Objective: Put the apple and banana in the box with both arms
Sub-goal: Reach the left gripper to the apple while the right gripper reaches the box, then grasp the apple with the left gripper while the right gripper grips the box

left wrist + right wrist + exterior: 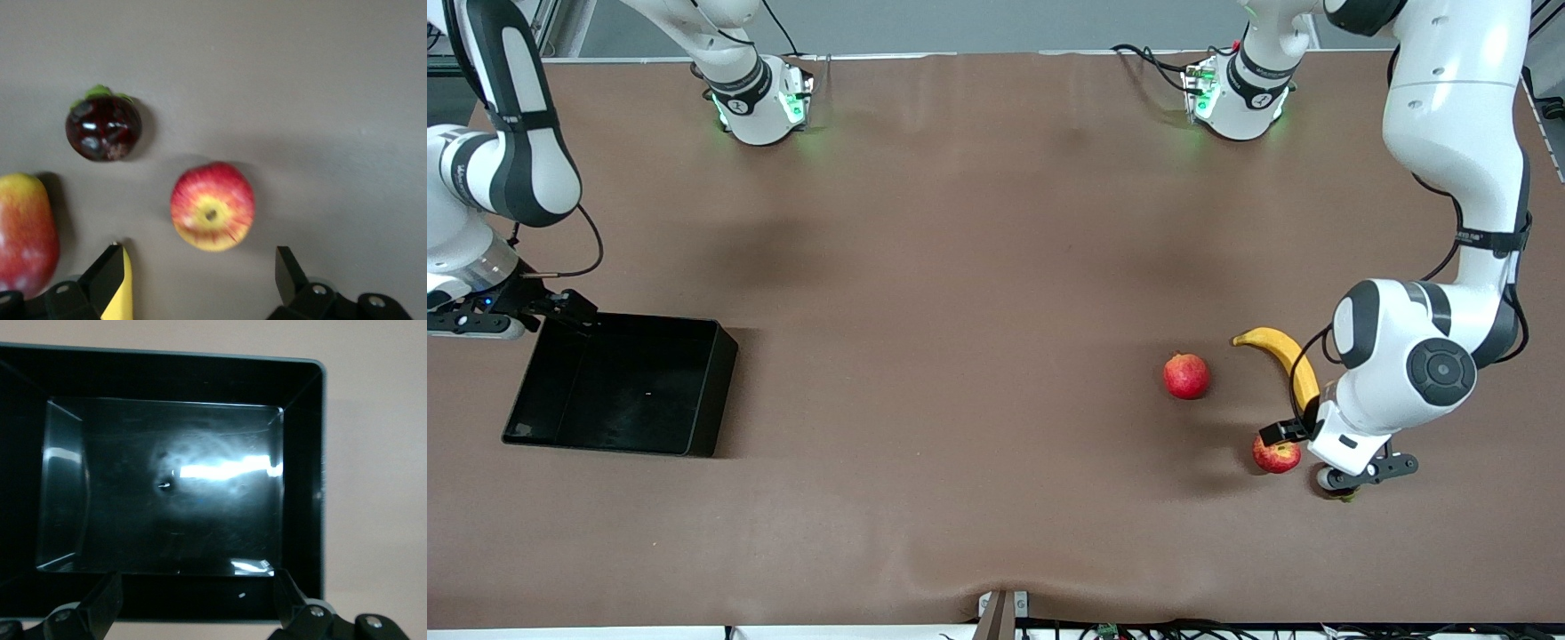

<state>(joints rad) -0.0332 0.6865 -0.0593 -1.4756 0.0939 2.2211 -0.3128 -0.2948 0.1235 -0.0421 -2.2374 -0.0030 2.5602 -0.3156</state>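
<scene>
The apple [1276, 456], red with yellow patches, lies near the left arm's end of the table, and also shows in the left wrist view [212, 207]. My left gripper [1294, 436] is open and empty just above it, and in the wrist view [199, 257] the apple lies just past its fingertips. The banana [1282, 352] lies farther from the front camera than the apple, its end partly under the left arm, and its tip shows by one finger [121, 293]. The black box [720, 373] stands at the right arm's end. My right gripper [567, 307] is open and empty over the box's wall [303, 487].
An evenly red round fruit [1185, 375] lies beside the banana, toward the table's middle. In the left wrist view, a red-yellow mango [23, 233] and a dark round fruit with green leaves [103, 127] lie close to the apple. Brown tabletop lies between box and fruits.
</scene>
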